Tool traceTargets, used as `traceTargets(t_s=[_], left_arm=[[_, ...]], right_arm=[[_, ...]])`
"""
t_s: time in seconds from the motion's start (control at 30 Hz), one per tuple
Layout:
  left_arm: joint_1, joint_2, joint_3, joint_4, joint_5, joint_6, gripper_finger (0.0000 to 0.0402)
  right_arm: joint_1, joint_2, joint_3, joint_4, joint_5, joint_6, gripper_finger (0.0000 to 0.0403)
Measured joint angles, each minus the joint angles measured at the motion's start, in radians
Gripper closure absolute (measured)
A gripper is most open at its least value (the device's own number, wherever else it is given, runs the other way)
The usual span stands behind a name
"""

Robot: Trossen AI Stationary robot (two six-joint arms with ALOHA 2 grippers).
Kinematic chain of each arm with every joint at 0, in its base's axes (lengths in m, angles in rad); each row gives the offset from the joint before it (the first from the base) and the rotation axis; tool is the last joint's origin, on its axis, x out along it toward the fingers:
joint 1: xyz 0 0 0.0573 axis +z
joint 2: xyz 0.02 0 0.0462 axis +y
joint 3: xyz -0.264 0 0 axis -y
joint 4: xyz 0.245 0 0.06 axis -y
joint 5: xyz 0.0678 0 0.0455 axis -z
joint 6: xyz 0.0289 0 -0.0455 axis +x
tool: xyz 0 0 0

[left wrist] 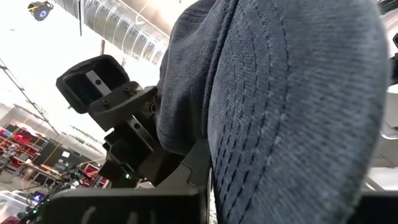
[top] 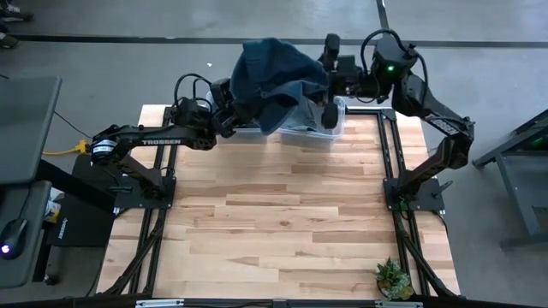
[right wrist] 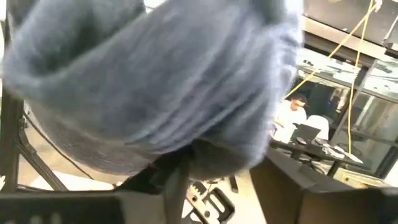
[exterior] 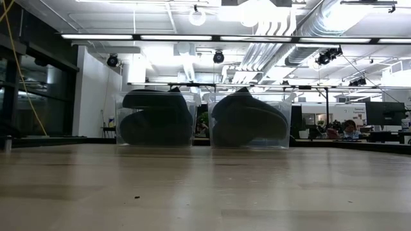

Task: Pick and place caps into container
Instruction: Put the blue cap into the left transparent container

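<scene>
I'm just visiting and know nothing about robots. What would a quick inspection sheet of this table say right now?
Surface: wooden table, mostly bare.
Job's things: blue cap held up over the clear bins at the far edge; dark caps already inside.
Clutter: small plant at the near right corner.
Grippers: left gripper and right gripper both at the cap.
Cables: yellow cable left of the table.
Surroundings: person at a desk behind.

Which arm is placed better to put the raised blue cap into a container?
Probably the left: the left hand has closed on the cap. The right hand is at the cap's other edge, letting go.
</scene>
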Motion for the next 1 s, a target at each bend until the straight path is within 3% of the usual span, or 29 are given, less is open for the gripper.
traceTargets(t_s=[0.13, 0.27, 0.47, 0.77, 1.0], left_arm=[[0.000, 0.000, 0.000, -0.003, -0.006, 0.003, 0.0386], [0.012, 0.000, 0.000, -0.034, -0.014, 0.017, 0.0386], [0.075, -0.036, 0.001, -0.256, -0.005, 0.025, 0.0386], [0.276, -0.133, 0.001, -0.829, 0.145, -0.004, 0.0386], [0.456, -0.147, 0.001, -1.104, 0.360, 0.018, 0.0386]], right_arm=[[0.000, -0.027, 0.000, -0.068, 0.032, 0.000, 0.0215], [0.000, -0.062, 0.000, -0.188, 0.149, -0.023, 0.0187], [0.000, -0.138, 0.000, -0.411, 0.273, -0.046, 0.0177], [0.000, -0.234, 0.000, -0.665, 0.331, 0.033, 0.0180], [0.001, -0.287, 0.000, -0.785, 0.324, 0.134, 0.0181]])
